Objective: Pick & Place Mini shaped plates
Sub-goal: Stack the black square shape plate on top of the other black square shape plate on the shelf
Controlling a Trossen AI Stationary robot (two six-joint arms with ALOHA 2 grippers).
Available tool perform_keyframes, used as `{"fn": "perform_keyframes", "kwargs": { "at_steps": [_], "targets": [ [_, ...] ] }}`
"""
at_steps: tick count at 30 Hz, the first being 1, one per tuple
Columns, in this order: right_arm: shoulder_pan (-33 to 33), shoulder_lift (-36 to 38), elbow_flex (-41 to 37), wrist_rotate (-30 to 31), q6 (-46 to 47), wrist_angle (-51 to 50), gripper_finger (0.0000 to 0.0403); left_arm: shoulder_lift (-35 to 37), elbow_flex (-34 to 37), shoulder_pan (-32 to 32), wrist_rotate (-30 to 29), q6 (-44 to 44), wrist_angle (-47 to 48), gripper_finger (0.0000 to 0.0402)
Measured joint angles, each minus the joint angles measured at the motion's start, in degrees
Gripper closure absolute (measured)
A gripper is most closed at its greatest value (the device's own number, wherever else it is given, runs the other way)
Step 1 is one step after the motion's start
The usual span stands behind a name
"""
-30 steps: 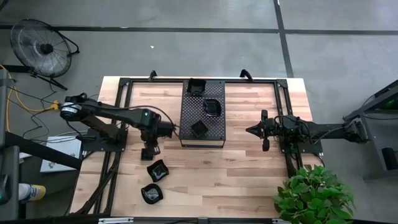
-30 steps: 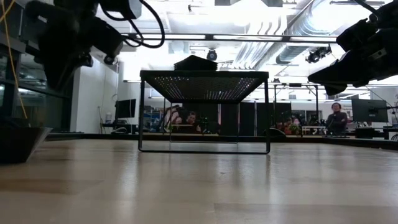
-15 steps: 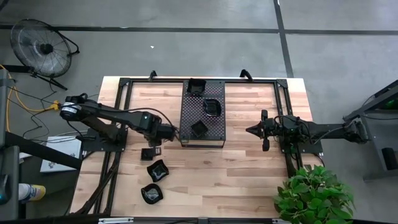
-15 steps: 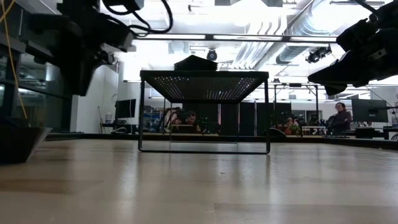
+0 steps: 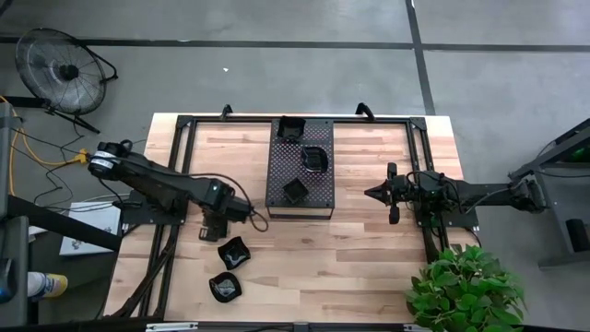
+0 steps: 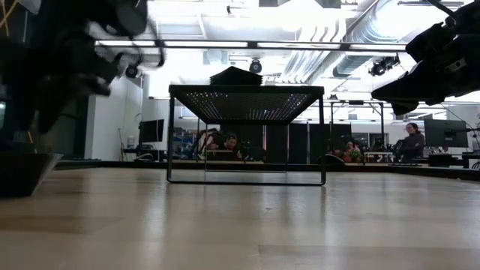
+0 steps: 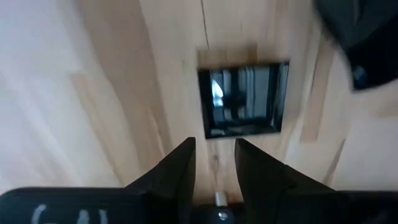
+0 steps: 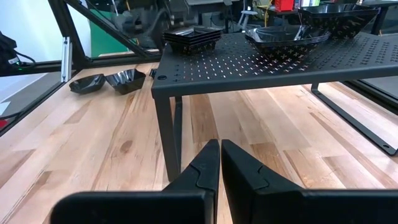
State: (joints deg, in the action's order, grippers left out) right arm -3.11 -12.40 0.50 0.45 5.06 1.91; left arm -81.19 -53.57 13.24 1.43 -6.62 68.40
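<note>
**Wooden bench, raised tray, plates above and below**

Pale wooden table [image 5: 359, 240] carries everything. Nearest the front edge lie two wavy-edged mini plates [image 5: 225, 287], just beside each other, with a potted plant [image 5: 466, 286] at the front right corner. A little farther in, the left gripper [image 7: 214, 165] hangs with fingers parted and empty over a square plate [image 7: 244, 99] lying flat on the boards. The right gripper [image 8: 220, 163], clenched on nothing, waits level with the perforated tray [image 5: 301, 181], which stands on thin legs mid-table and bears three more stacks of plates [image 5: 314, 159]. Beyond the table, a floor fan [image 5: 57, 66] stands on grey concrete; the low view shows people seated in a bright workshop.
</note>
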Motion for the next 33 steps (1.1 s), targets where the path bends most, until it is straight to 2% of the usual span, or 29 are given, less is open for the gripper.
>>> {"fn": "perform_keyframes", "kwargs": {
  "at_steps": [7, 15, 19, 26, 33],
  "targets": [
    [0.0, 0.0, 0.0, 0.0, 0.0, 0.0, 0.0391, 0.0, 6.7, -0.1, 2.7, 4.1, -5.6, 0.0293],
    [0.0, 0.0, 0.0, 0.0, 0.0, 0.0, 0.0391, 0.8, 7.5, -1.9, 3.3, 9.5, -9.2, 0.0293],
    [0.0, 0.0, 0.0, 0.0, 0.0, 0.0, 0.0391, 4.8, 8.9, -6.1, 4.2, 12.0, -10.5, 0.0293],
    [0.0, 0.0, 0.0, 0.0, 0.0, 0.0, 0.0391, 15.9, 15.8, -12.0, 11.4, 14.9, -17.0, 0.0293],
    [0.0, 0.0, 0.0, 0.0, 0.0, 0.0, 0.0391, 18.8, 20.4, -12.9, 11.8, 14.4, -18.2, 0.0293]
  ]
}}
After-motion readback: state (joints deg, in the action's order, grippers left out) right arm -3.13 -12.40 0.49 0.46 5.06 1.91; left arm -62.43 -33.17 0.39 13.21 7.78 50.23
